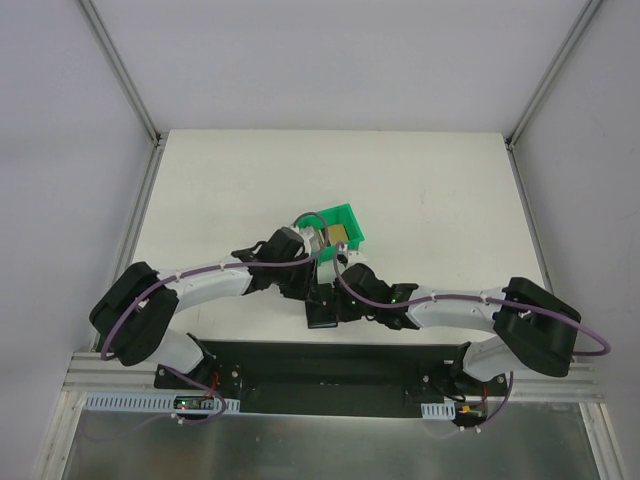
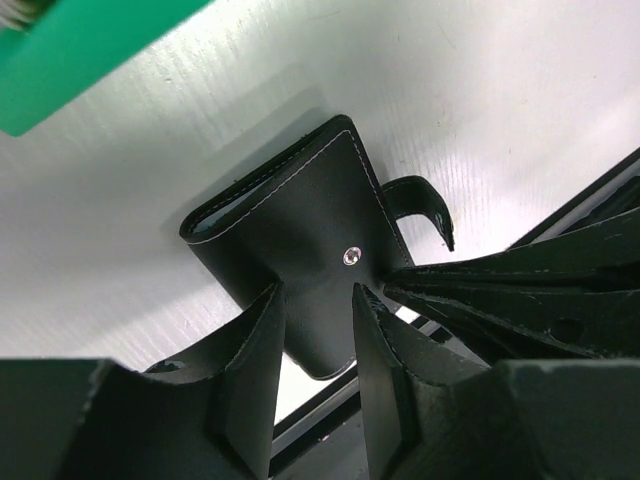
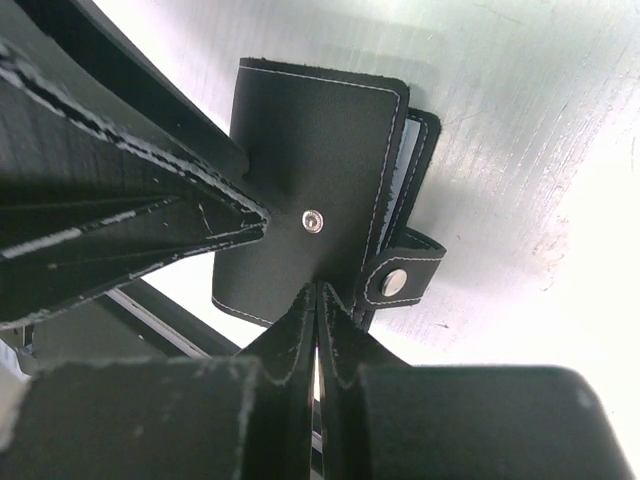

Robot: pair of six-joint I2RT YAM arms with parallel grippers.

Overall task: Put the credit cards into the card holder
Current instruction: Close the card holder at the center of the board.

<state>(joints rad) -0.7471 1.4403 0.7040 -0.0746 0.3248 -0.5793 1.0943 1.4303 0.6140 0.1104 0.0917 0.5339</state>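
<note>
The card holder (image 2: pixel 300 225) is a closed black wallet with white stitching, a metal snap and a small tab, lying on the white table by its near edge. It also shows in the right wrist view (image 3: pixel 310 150) and, partly hidden under both grippers, in the top view (image 1: pixel 322 316). My left gripper (image 2: pixel 318 290) is open, with both fingertips over the wallet's cover. My right gripper (image 3: pixel 318 288) is shut, its tips against the wallet's cover beside the tab. A tan credit card (image 1: pixel 341 234) sits in the green bin (image 1: pixel 345 216).
The green open-fronted bin stands just beyond the grippers and shows at the top left of the left wrist view (image 2: pixel 90 50). The black base plate (image 1: pixel 330 365) runs along the table's near edge right in front of the wallet. Metal frame posts (image 1: pixel 120 70) stand at the table's back corners.
</note>
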